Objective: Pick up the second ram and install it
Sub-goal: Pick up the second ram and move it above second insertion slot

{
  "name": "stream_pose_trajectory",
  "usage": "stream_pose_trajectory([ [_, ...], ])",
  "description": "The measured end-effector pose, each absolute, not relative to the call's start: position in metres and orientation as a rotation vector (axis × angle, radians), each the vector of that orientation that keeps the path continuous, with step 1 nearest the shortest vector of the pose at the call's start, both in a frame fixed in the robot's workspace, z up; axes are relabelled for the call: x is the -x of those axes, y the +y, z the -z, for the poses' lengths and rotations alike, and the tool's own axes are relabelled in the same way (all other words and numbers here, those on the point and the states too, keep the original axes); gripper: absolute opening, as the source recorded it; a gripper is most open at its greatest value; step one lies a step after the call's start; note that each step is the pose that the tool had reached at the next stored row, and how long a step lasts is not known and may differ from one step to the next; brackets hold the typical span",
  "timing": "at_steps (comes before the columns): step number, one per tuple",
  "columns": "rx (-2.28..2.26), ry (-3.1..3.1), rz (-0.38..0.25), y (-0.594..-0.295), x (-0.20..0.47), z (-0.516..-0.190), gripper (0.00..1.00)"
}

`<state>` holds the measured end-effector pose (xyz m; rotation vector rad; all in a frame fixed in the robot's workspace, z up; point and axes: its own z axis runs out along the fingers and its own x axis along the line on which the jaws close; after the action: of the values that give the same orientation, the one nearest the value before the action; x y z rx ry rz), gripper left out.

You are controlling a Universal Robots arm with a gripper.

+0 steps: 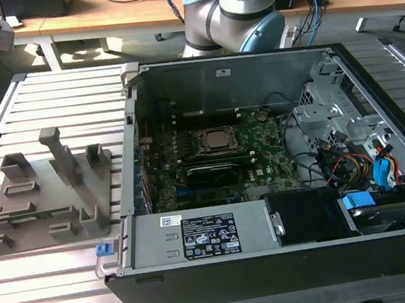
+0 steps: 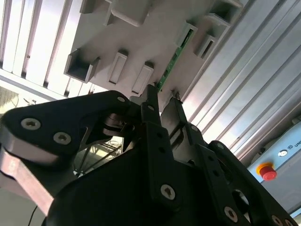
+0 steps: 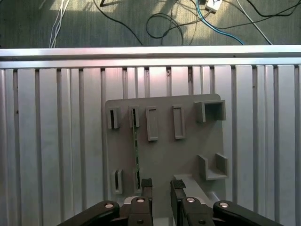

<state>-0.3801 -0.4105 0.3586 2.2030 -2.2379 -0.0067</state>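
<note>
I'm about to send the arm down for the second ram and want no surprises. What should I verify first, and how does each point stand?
1. Ram seated on edge in the holder: ok.
2. Gripper empty, jaws apart: ok.
3. Ram inside the gap: not ok; in the first wrist view it lies beside one finger, outside the gap.
4. Case open, motherboard exposed: ok.
5. Free ram slot on the motherboard: cannot tell.
</note>
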Motion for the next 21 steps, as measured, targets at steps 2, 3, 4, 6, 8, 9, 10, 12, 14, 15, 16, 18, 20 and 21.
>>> stream_pose_trajectory([
  [2,-2.203,-2.238,0.007,-0.411,0.38,-0.356,0.3],
  [3,-2.203,-2.238,0.007,-0.411,0.38,-0.355,0.3],
  [4,-2.203,-2.238,0.007,-0.411,0.38,-0.354,0.3],
  [6,-2.203,-2.238,0.007,-0.411,0.38,-0.352,0.3],
  [8,-2.203,-2.238,0.007,-0.411,0.38,-0.35,0.3],
  [9,-2.203,-2.238,0.007,-0.411,0.38,-0.349,0.3],
  [10,-2.203,-2.238,0.007,-0.411,0.38,-0.348,0.3],
  [12,-2.203,-2.238,0.007,-0.411,0.38,-0.345,0.3],
  [14,-2.203,-2.238,0.007,-0.411,0.38,-0.343,0.3],
  [15,-2.203,-2.238,0.007,-0.411,0.38,-0.342,0.3],
  [16,-2.203,-2.238,0.007,-0.411,0.38,-0.342,0.3],
  [18,-2.203,-2.238,0.007,-0.411,0.38,-0.341,0.3],
  [20,-2.203,-2.238,0.007,-0.411,0.38,-0.34,0.3],
  [21,-2.203,-2.238,0.007,-0.411,0.38,-0.339,0.3],
])
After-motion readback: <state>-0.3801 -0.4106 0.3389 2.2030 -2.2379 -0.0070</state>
